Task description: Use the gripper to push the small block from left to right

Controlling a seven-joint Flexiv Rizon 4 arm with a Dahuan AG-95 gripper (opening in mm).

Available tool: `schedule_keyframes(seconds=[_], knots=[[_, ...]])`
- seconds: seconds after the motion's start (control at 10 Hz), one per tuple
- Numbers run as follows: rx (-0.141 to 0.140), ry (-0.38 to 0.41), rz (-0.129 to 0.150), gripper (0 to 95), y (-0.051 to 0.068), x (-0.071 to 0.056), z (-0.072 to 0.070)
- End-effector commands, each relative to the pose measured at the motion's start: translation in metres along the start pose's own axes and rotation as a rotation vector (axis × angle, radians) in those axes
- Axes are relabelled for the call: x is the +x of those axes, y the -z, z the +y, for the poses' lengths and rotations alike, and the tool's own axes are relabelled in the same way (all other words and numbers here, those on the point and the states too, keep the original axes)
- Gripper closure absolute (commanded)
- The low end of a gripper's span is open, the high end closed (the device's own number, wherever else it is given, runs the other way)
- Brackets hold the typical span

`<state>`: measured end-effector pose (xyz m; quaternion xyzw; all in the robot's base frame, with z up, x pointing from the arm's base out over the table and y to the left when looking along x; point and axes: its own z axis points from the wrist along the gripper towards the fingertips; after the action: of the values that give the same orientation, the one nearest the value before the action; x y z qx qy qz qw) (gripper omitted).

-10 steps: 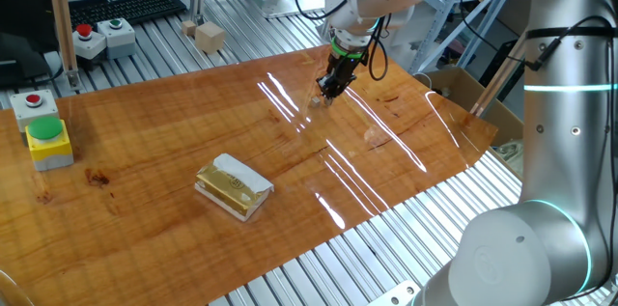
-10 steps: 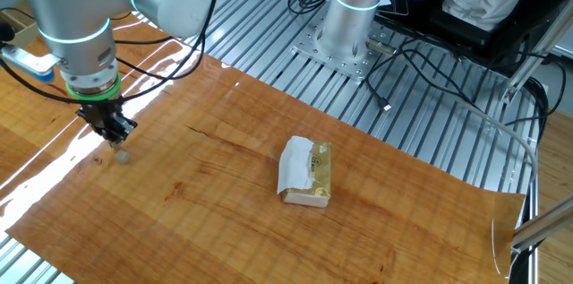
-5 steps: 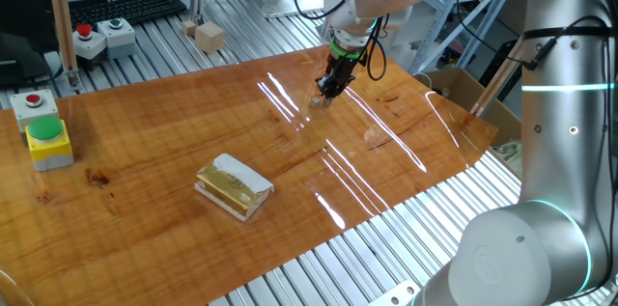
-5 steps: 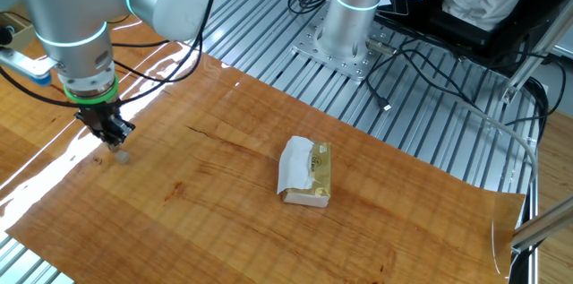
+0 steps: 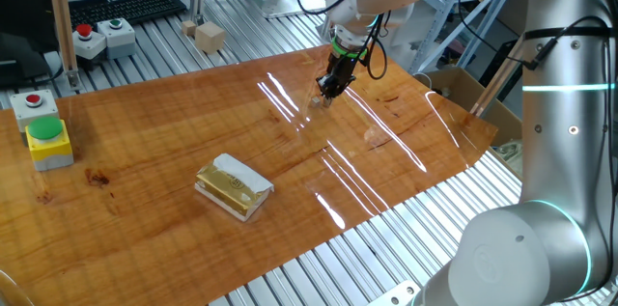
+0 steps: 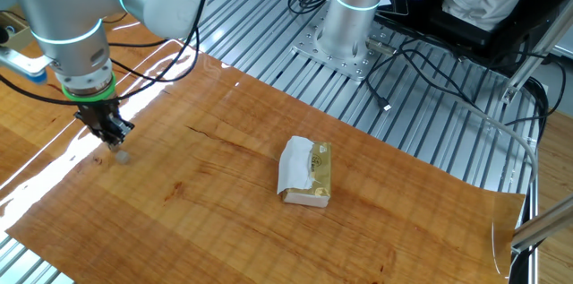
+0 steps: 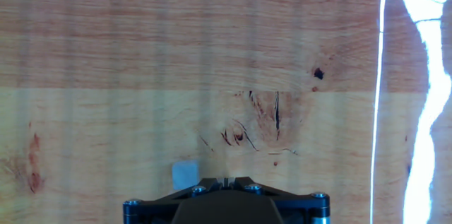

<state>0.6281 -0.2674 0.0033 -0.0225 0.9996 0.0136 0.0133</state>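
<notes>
The gripper (image 7: 224,180), fingers pressed together, hangs low over the wooden table (image 5: 174,142) with the block (image 7: 183,174) just beside its tip on the left; tiny, rigid and probably very light, the block should slide readily when nudged squarely on its flat side.

Arm reaching down, pincer at the tabletop.
The pincer (image 5: 327,95) (image 6: 114,141) (image 7: 224,181) points straight down, its jaws pressed together, green ring glowing above.
</notes>
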Motion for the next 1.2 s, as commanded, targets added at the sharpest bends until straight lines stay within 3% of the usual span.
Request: schedule_keyframes(seconds=[0.1,0.7,1.2], knots=[[0.003,-0.004,0.000,95.0,0.000,0.000,0.000],[0.007,-0.021,0.000,95.0,0.003,-0.002,0.014],[0.004,-0.049,-0.001,95.0,0.006,-0.003,0.040]])
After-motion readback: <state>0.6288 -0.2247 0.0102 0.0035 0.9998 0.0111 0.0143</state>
